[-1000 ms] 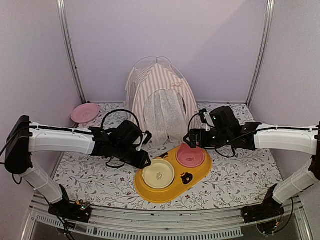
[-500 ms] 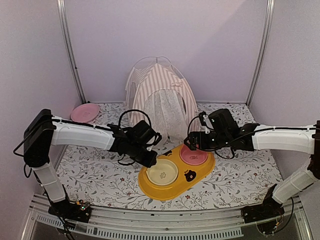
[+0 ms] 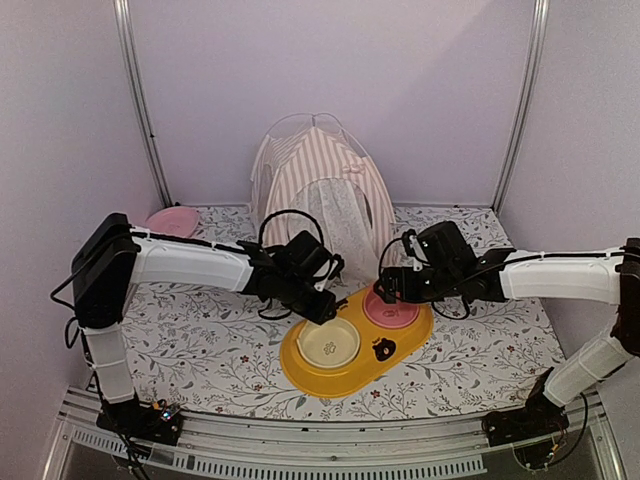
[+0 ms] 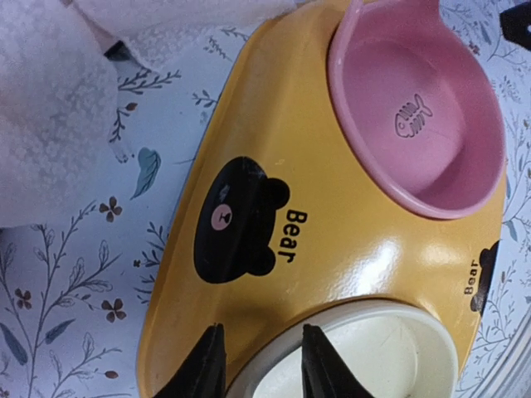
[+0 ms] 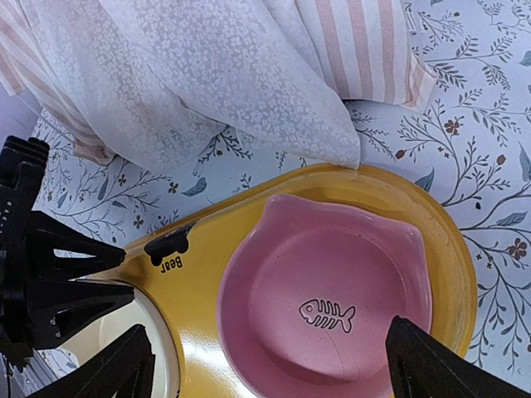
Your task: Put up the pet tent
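The pet tent [image 3: 318, 195] stands upright at the back middle, pink-and-white striped, its white mesh curtain [image 5: 191, 75] hanging down in front. A corner of that curtain [image 4: 50, 124] shows in the left wrist view. In front of the tent lies a yellow bear feeder tray [image 3: 372, 352] holding a cream bowl [image 3: 328, 343] and a pink fish bowl [image 3: 392, 310]. My left gripper [image 4: 261, 365] is partly open astride the cream bowl's rim. My right gripper [image 5: 274, 365] is wide open over the pink bowl [image 5: 323, 307], holding nothing.
A pink plate [image 3: 165, 215] lies at the back left, partly behind my left arm. Purple walls with metal posts close in the floral-cloth table [image 3: 190, 350] on three sides. The tent's striped hem [image 5: 365, 41] lies just beyond the tray.
My left arm has reached further right and toward the tent. The yellow tray has slid a little to the right with it. The right gripper has barely shifted.
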{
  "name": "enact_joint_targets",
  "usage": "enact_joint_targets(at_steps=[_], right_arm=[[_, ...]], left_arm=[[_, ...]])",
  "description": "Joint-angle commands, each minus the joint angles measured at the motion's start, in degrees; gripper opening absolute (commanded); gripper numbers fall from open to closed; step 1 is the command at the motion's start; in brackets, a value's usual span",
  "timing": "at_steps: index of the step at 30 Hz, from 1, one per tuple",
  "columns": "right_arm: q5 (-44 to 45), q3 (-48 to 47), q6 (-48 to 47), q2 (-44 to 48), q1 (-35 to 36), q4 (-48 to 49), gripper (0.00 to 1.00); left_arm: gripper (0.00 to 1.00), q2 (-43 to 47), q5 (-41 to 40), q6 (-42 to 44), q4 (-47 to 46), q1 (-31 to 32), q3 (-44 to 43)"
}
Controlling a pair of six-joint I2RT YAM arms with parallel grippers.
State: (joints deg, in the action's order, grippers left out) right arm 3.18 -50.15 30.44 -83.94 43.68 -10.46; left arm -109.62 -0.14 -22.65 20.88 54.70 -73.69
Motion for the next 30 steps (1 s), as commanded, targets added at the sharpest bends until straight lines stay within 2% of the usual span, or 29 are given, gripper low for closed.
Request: enact_joint_targets(at_steps=[1,6,10,11,12,17,22,26,30], right_arm=[[1.44,1.27,0.7,2.75,-0.84,-1.19,0.99],[2.07,2.82,1.26,6.85,-2.96,-1.03,0.99],[2.48,3.22,1.54,9.28,-5.56,-1.87,0.99],[2.6,3.38,1.55,9.83,-6.24,-1.93,0.99],[2.57,3.56,1.56,10.51,-7.0,-1.93,0.99],[3.06,4.69,1.06,13.77,-12.51,-2.02,0.99],[3.11,6.79,-0.31,17.83,-20.98,-0.01,0.99],[-0.46,11.55,-5.2,20.22,-30.14,6.89,0.99],[3.71,16.79,-11.89,21.98,-35.46,15.42,0.99]], left_arm=[[0.39,1.32,-0.68,0.61,-3.5,-0.05,-1.92],[0.63,10.62,-1.17,0.73,-7.51,-1.97,3.49],[0.76,20.39,-0.34,0.65,-10.98,-4.51,10.5],[0.9,22.39,-0.09,0.45,-11.61,-5.38,12.22],[0.98,24.28,-0.18,0.16,-12.08,-5.99,14.34],[1.0,33.58,-1.26,-1.47,-14.77,-10.69,22.61],[0.99,40.31,3.29,-3.61,-17.05,-20.49,28.7],[1.0,43.65,3.68,-4.82,-17.11,-27.59,31.83],[1.0,46.04,-0.88,-4.23,-17.72,-32.55,34.38]])
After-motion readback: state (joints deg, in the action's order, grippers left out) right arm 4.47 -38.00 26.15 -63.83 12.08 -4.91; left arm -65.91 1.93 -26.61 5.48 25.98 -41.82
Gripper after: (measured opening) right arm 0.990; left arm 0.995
